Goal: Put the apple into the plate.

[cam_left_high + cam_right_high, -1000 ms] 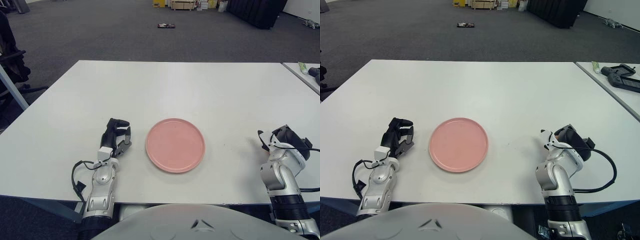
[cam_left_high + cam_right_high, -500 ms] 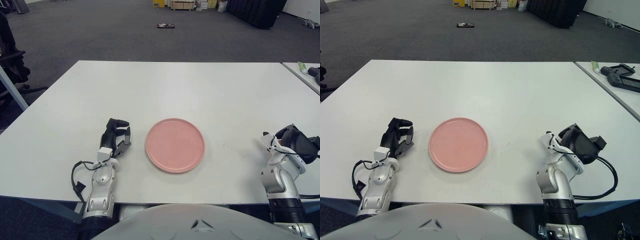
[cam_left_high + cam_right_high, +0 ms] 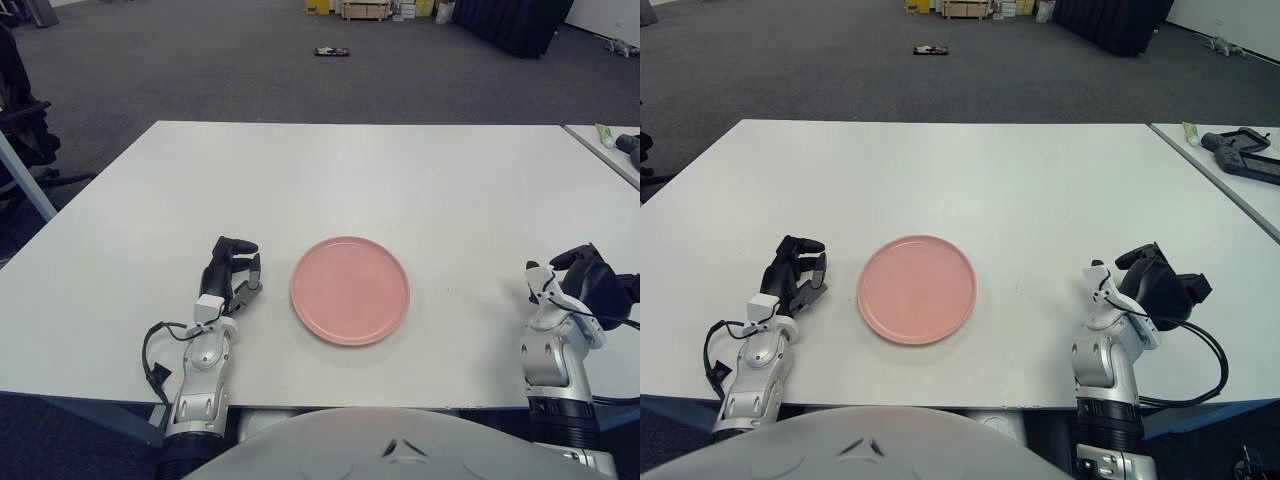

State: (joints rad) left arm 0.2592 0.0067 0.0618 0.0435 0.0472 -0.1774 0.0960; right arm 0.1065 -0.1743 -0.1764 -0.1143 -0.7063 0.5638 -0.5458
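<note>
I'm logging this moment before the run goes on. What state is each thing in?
pink plate: flat on the white table, nothing on it.
apple: not in view.
left hand: left of the plate, fingers curled, holding nothing.
right hand: right of the plate near the table's edge, no apple visible in it.

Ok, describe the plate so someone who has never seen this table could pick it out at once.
Start from the big white table. Near its front edge, between the left robot hand and the right robot hand, lies the plate. It is round, flat and pink, with nothing on it, the only coloured thing on the white top; no apple shows in either view.
</note>
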